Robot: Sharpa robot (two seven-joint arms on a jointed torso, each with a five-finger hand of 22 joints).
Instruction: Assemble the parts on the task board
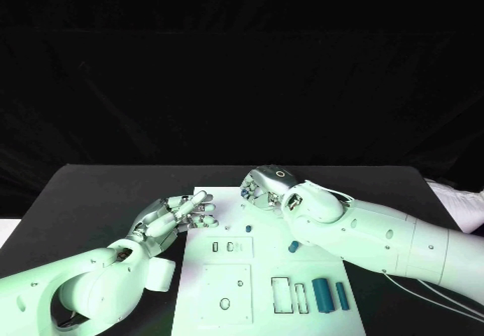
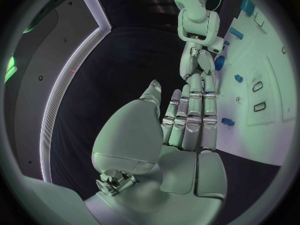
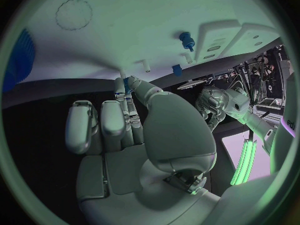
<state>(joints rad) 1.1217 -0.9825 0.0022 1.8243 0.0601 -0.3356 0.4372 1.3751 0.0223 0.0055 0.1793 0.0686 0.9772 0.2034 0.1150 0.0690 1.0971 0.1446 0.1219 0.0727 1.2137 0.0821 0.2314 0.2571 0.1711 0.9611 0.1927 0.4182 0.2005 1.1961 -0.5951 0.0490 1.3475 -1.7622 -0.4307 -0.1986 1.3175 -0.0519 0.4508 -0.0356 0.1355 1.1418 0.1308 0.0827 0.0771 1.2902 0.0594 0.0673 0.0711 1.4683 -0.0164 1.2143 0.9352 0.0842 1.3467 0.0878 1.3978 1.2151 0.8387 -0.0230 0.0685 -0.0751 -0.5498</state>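
The white task board (image 1: 303,269) lies in the middle of the black table. My right hand (image 1: 265,187) hovers at the board's far edge and pinches a small blue part (image 3: 127,84) between thumb and a finger. My left hand (image 1: 184,213) hovers well above the board's left edge, fingers (image 2: 195,110) straight and apart, holding nothing. Two long blue cylinders (image 1: 324,295) lie side by side near the board's front right. A short blue part (image 1: 292,246) lies mid-board beside my right forearm, and a small blue peg (image 1: 246,228) stands near the left hand.
Rectangular slots (image 1: 280,292) and a square plate with an oval hole (image 1: 225,302) mark the board's front half. My right forearm (image 1: 393,241) crosses the board's right side. Black table (image 1: 101,196) stretches to the left of the board.
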